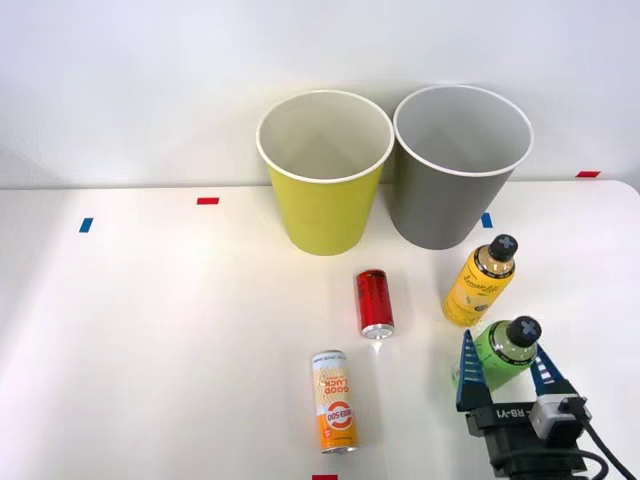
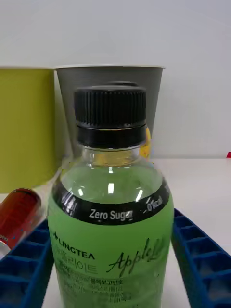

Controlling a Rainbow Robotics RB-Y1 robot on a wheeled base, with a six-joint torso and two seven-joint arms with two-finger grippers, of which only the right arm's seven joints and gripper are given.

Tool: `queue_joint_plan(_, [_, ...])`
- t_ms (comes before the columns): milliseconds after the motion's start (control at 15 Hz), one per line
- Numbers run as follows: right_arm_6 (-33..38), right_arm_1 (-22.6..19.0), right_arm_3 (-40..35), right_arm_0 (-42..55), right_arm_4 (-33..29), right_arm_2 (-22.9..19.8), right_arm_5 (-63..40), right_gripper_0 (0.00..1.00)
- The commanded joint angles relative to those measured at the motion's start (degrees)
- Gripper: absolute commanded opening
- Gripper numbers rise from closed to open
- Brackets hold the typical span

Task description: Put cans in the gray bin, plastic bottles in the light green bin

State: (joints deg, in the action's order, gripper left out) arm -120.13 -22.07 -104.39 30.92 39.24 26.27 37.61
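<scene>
my top camera looks down at the table [image 1: 150, 330] from high up. my wrist camera sits low, very near the green bottle [image 2: 110, 240]. both see it.

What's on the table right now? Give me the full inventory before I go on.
light green bin: one, yellow-green with white rim, upright at the table's far side, left of the gray one.
gray bin: one, dark gray with white rim, upright beside it.
red can: one, shiny red, lying in front of the bins.
orange-and-white can: one, "GOOD LUCK" text, lying nearer the robot.
yellow-label bottle: one, black cap, upright in front of the gray bin.
green-label bottle: one, black cap, upright between the fingers.
tape marks: several, red and blue, scattered on the table.
right gripper: blue ribbed fingers either side of the green-label bottle; contact unclear.
</scene>
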Motion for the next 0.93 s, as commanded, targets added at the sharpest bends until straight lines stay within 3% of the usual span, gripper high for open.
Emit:
queue_joint_plan(67, [-0.5, 1.0, 0.0, -0.7, -0.5, -0.4, -0.9, 0.00])
queue_joint_plan(333, [-0.6, 1.1, 0.0, -0.2, -1.6, -0.4, -1.0, 0.00])
queue_joint_plan(533, [0.5, 1.1, -0.9, 0.9, -7.2, -3.1, -3.6, 0.00])
queue_joint_plan(933, [2.8, -1.7, -19.8, 9.3, -8.2, -6.9, -20.9, 0.00])
